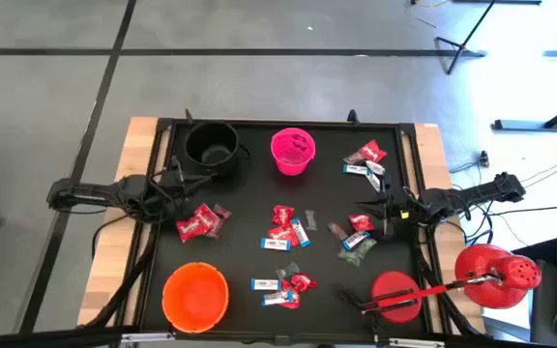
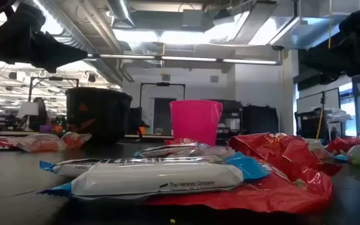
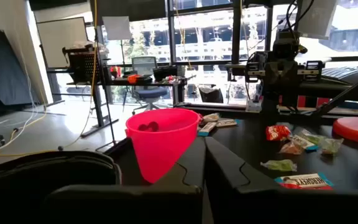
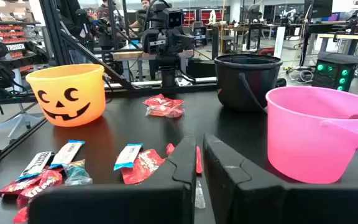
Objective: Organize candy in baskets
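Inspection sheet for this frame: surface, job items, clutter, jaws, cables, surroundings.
Surface: black tabletop on a wooden bench.
Job's things: black plastic bucket, pink plastic bucket and orange pumpkin-face bucket upright; red and blue-white wrapped candy scattered loose between them.
Clutter: red domed object with holes and red disc at the right corner.
Grippers: left gripper by the black bucket, jaws shut; right gripper over right-side candy, jaws shut, nothing between its fingers.
Cables: cables beside the right arm.
Surroundings: stands on grey floor.

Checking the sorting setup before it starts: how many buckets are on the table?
3: the black bucket at the far left, the pink bucket beside it at far centre, the orange bucket at the near left.
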